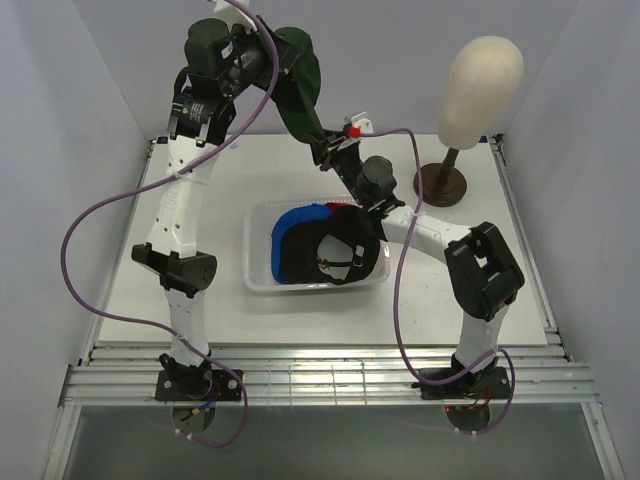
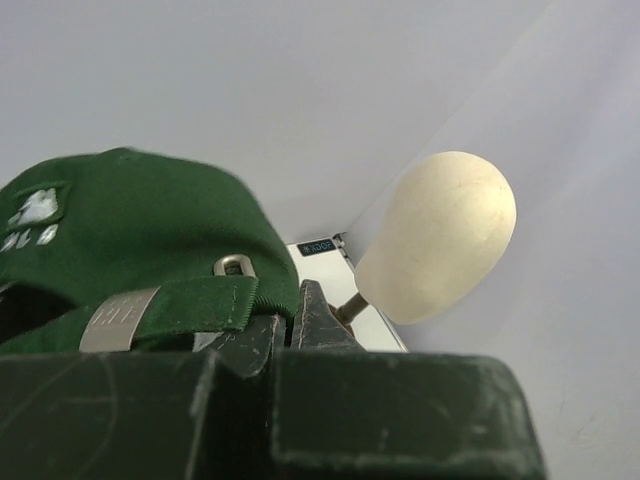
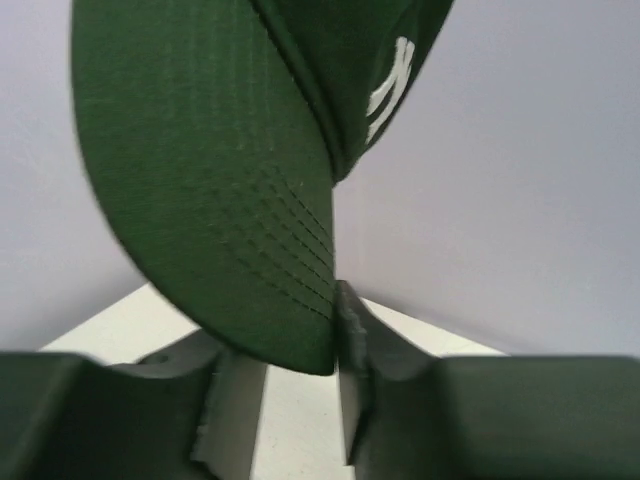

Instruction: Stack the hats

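The left gripper (image 2: pixel 296 325) has its fingers (image 2: pixel 268 345) pressed together on the rear strap band of the dark green cap (image 2: pixel 130 230), just beside the metal buckle. We read that pinch as a carrying hold. Taken by the back, the crown hangs free to one side of the fingers and the cap keeps its rounded shape.

The right gripper (image 3: pixel 300 400) comes up under the other end. Its two fingers stand either side of the tip of the brim (image 3: pixel 220 200), with pale table showing in the gap between them lower down. The brim edge lies against one finger, but we cannot tell whether both pads are pressing on it. In our judgement, a second hold at the brim would let the two arms steady a soft thing and turn it to the heading we want, since it would swing if held by one end.

Out from the fingers, the beige mannequin head (image 2: pixel 440 235) stands off to the side, well apart from the cap. It is most likely the cap's target.

Below the right fingers and on their near side sits the clear tray (image 1: pixel 255 270) on the table (image 1: pixel 230 180). It holds the black cap (image 1: pixel 345 250) lying open side up over the blue cap (image 1: pixel 290 225), with a bit of the red cap (image 1: pixel 338 210) showing at the far edge. The mannequin head is most likely where the green one belongs, so it is held high, clear of the tray walls.
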Robot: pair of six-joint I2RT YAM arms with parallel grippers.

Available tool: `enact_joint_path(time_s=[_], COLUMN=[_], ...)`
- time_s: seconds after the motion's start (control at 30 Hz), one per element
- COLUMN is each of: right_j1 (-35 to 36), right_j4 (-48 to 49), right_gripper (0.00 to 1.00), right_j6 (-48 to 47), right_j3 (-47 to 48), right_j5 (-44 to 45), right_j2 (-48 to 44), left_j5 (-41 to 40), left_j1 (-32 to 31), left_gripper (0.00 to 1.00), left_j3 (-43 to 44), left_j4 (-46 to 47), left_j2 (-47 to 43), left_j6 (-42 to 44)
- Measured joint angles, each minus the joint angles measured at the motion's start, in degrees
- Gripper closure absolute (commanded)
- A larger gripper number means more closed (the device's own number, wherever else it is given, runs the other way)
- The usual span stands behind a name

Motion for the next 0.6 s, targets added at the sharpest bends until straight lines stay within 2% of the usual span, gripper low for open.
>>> enact_joint_path(time_s=[0.07,0.1,0.27,0.33,0.37,0.43,0.47,0.53,0.57,0.6], right_j1=[0.0,0.0,-0.2,-0.9,-1.5,-3.2,-4.1,-5.7,-6.8,-7.4], right_j4=[0.0,0.0,-0.3,-3.3,-5.6,-11.6,-17.2,-26.7,-35.8,-41.0], right_gripper=[0.88,0.92,0.92,0.92,0.92,0.92,0.92,0.92,0.92,0.92], right_j6=[0.2,0.2,0.3,0.1,-0.2,-1.3,-2.3,-4.7,-6.6,-7.8], right_j3=[0.1,0.1,-1.4,-2.5,-2.4,-1.7,0.3,7.1,13.3,17.6], right_j5=[-0.5,-0.9,-0.8,-0.9,-1.3,-2.6,-3.3,-4.0,-4.3,-4.1], right_j2=[0.0,0.0,-1.6,-4.1,-5.4,-8.6,-9.8,-10.2,-10.1,-9.7], left_j5=[-0.1,-0.1,-1.0,-1.5,-1.7,-1.9,-2.0,-2.1,-2.1,-2.2], left_j1=[0.0,0.0,0.0,0.1,0.2,0.6,0.7,0.9,1.1,1.2], left_gripper=[1.00,1.00,1.00,1.00,0.95,0.70,0.47,0.28,0.19,0.14], left_j3=[0.0,0.0,0.0,0.0,0.0,0.0,0.0,0.3,0.6,1.0], left_j4=[0.4,0.5,0.3,0.2,0.2,0.2,0.2,-0.2,-0.5,-1.0], left_j2=[0.0,0.0,0.0,0.0,0.0,0.0,0.0,0.0,0.0,0.0], left_j6=[0.0,0.0,0.5,0.8,1.1,1.9,2.8,4.7,5.7,7.0])
